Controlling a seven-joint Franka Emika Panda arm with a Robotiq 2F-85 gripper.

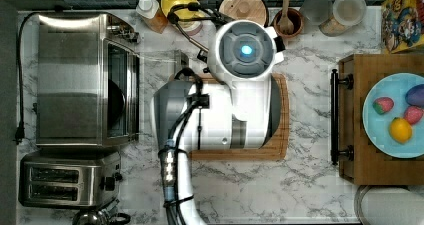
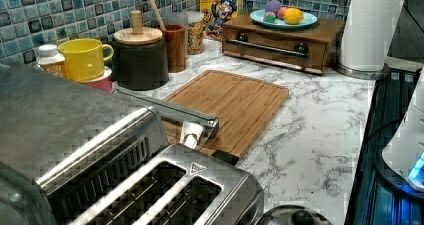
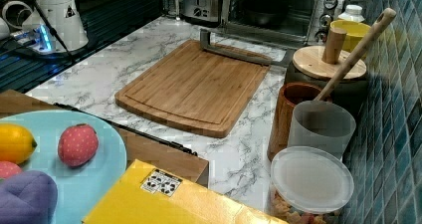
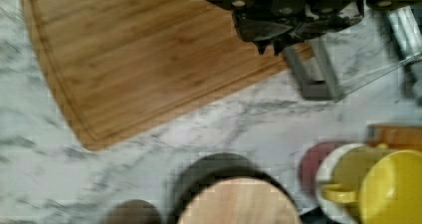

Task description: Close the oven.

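The oven [image 1: 75,80] is a large steel box at the top view's left, with its glass door [image 1: 155,67] folded down flat onto the marble counter. The door's metal bar handle [image 2: 172,111] lies over the near edge of the cutting board [image 3: 194,84]. The handle [image 3: 239,53] also runs across the board's far end in the right view. My gripper [image 4: 272,46] hangs above the corner of the board beside the handle's bracket [image 4: 314,77]. Its fingertips are together with nothing between them. My arm [image 1: 240,100] covers the board in the top view.
A two-slot toaster [image 1: 70,180] stands beside the oven. A yellow mug [image 2: 85,57], a black canister with a wooden lid [image 2: 139,55] and a wooden utensil cup [image 3: 291,117] line the tiled wall. A wooden box [image 1: 365,150] carries a blue plate of toy fruit.
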